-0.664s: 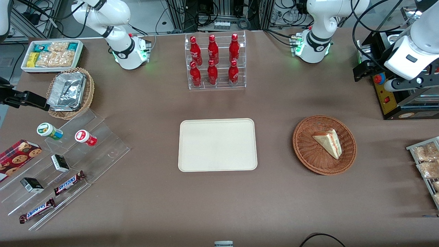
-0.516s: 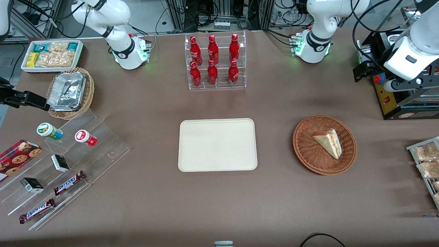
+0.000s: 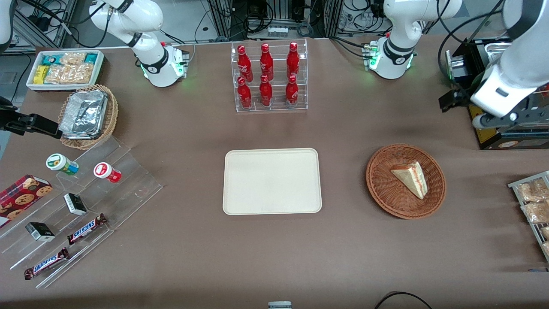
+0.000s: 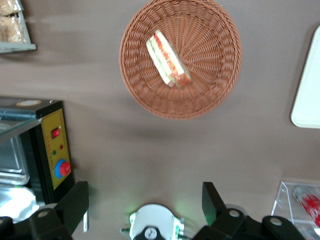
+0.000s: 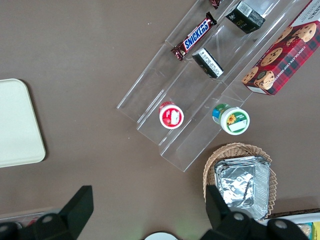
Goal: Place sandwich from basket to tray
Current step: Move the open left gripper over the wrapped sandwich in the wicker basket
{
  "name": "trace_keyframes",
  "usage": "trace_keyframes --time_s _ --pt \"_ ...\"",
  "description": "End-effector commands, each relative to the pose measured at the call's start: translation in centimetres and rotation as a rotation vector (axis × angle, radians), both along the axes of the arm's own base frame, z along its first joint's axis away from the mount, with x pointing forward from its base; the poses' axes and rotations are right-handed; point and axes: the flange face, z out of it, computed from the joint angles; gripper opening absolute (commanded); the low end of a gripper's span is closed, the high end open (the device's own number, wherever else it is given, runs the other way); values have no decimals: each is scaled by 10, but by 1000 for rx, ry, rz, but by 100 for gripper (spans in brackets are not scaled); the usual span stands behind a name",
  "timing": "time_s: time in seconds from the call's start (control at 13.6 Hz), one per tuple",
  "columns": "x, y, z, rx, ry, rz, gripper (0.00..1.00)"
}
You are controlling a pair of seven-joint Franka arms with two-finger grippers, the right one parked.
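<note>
You are dealing with a sandwich (image 3: 411, 177) that looks light and soft: a pale bread wedge in clear wrap, lying on its side in the basket (image 3: 405, 181), near the middle. Expect the wrap to be slick and the bread to squash, so a hard pinch would likely crush it or push the filling out. The wrist view shows the striped cut edge (image 4: 167, 59) facing up at the camera. Your best hold is probably across the two flat bread faces near the thick end, with the thin point left alone, since it would fold.

The claw (image 4: 145, 202) hangs high above bare desk, between the basket and the working arm's base, near the desk's farther edge. Its two fingers (image 4: 76, 202) stand wide apart and hold nothing, touching nothing. That opening looks ample for the wedge.

The tray (image 3: 272, 181) lies at mid-desk, well apart from the basket, with nothing on it.
</note>
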Motion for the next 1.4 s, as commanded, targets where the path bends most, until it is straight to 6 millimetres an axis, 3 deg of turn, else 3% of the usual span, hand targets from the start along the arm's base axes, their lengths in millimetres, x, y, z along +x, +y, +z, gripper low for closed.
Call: trace_keyframes --time_s 0.0,0.37,0.52,0.74,0.89,1.33 --pt "-3 10 -46 11 -37 28 100" --pt "3 23 -118 1 -122 222 100" --pt "8 29 -148 -10 -147 374 100" --pt "14 28 -183 -1 -139 426 100" --pt "17 26 -204 0 -174 517 100" --pt "29 16 -249 -5 -200 578 100"
